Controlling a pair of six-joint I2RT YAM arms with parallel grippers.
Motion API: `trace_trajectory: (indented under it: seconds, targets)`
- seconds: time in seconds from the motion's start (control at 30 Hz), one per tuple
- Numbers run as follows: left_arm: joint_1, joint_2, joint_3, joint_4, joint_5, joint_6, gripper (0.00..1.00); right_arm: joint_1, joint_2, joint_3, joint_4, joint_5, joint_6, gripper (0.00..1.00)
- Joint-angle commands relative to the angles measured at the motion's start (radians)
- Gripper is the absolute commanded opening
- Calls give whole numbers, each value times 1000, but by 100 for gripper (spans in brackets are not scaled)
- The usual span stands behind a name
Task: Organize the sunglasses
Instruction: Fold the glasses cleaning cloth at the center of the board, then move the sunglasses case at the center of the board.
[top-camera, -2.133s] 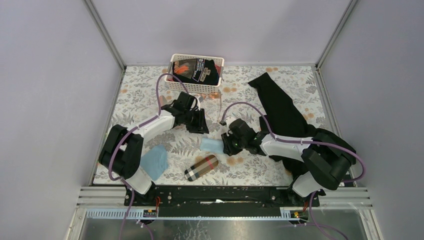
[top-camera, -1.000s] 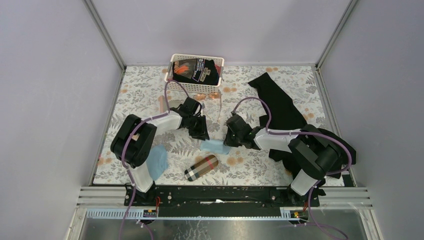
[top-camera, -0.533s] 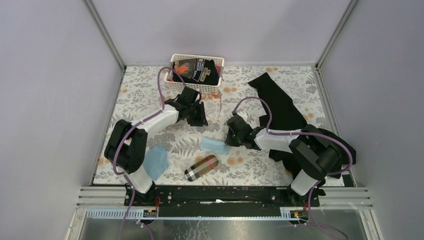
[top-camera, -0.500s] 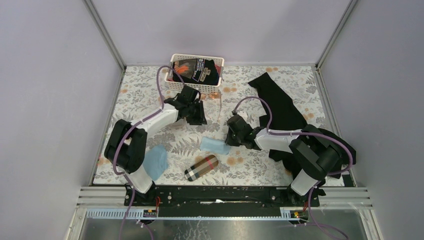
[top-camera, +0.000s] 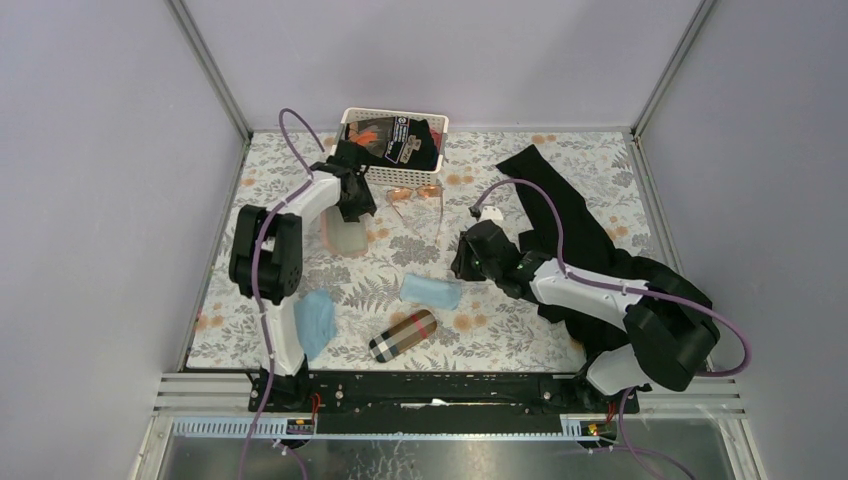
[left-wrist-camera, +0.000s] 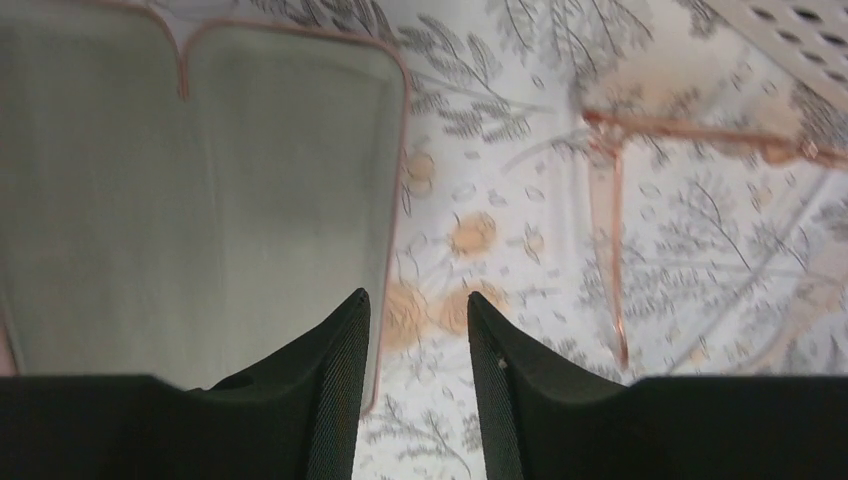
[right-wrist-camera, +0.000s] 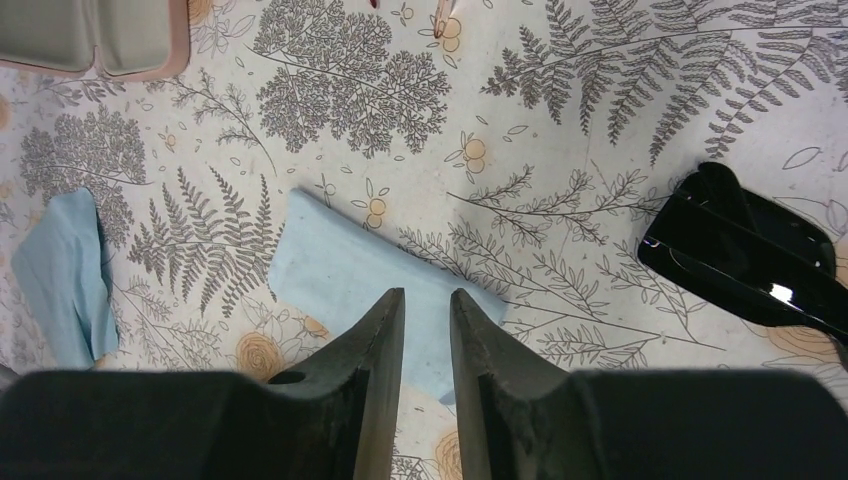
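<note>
Our left gripper (left-wrist-camera: 415, 300) hangs low over the floral table (top-camera: 600, 165), its fingers set a small way apart with nothing between them. In the left wrist view they sit over the right-hand edge of an open pink case (left-wrist-camera: 190, 200), which lies flat and shows a grey-green lining. Just right of that case is the wire pair (left-wrist-camera: 615, 250): its pale orange-pink lenses lie along the front of the white basket (top-camera: 393, 172) and its thin temples are unfolded toward the near edge. It rests on the table apart from the case, and neither gripper touches it. The basket holds dark packaged items that we cannot make out. Our right gripper (right-wrist-camera: 425, 295) is held over the middle of the table, its fingers separated by only a narrow slit and gripping nothing. Right beneath them lies a folded blue cloth (right-wrist-camera: 370, 270). The black pair (right-wrist-camera: 745, 260) lies on the table to the right of that cloth, glossy and dark, clear of the fingers. We cannot pick it out in the top view. A second blue cloth (top-camera: 315, 320) sits near the left arm's base, with a plaid case (top-camera: 402, 335) between the two cloths at the near edge. A black cloth (top-camera: 560, 215) is spread across the right side.
</note>
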Motion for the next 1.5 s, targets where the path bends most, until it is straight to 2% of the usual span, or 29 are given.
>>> trace_trajectory:
  seconds: [0.0,0.13,0.23,0.4,0.5,0.53,0.6,0.87,0.97,1.07,1.17,1.23,1.3,1.47]
  targets:
    - [23,96,91,-39,-51,-1,46,-2,-45,16,-56,39,-47,31]
    - [23,159,134,-45,-72,21,44,-2,-60,-2,-56,31,-45,33]
    - [25,185,136,-50,-86,49,40,-2,-70,-15,-57,29,-42,33]
    - [23,180,88,-61,-71,105,22,-2,-87,-25,-60,35,-39,33]
    - [15,135,20,-62,13,152,2,-2,-98,-23,-66,37,-39,33]
    - [8,115,-8,-60,34,171,0,-2,-101,-24,-68,37,-41,33]
    - [-20,71,-61,-67,71,216,0,-2,-103,-24,-69,35,-41,33]
    - [-218,-68,-247,-47,74,428,0,-3,-101,-30,-67,22,-46,32]
    - [-264,-80,-262,-17,104,470,0,-2,-106,-33,-70,16,-40,32]
    - [-293,-79,-265,5,66,520,0,-2,-120,-41,-76,13,-37,32]
    - [-297,-87,-260,30,61,549,6,-2,-136,-48,-87,22,-37,32]
    - [-299,-89,-244,22,65,554,17,-2,-142,-53,-93,26,-38,32]
    - [-299,-67,-203,-29,65,548,23,-2,-147,-56,-98,30,-38,32]
    - [-300,-78,-144,-92,11,497,25,-3,-155,-61,-99,30,-36,33]
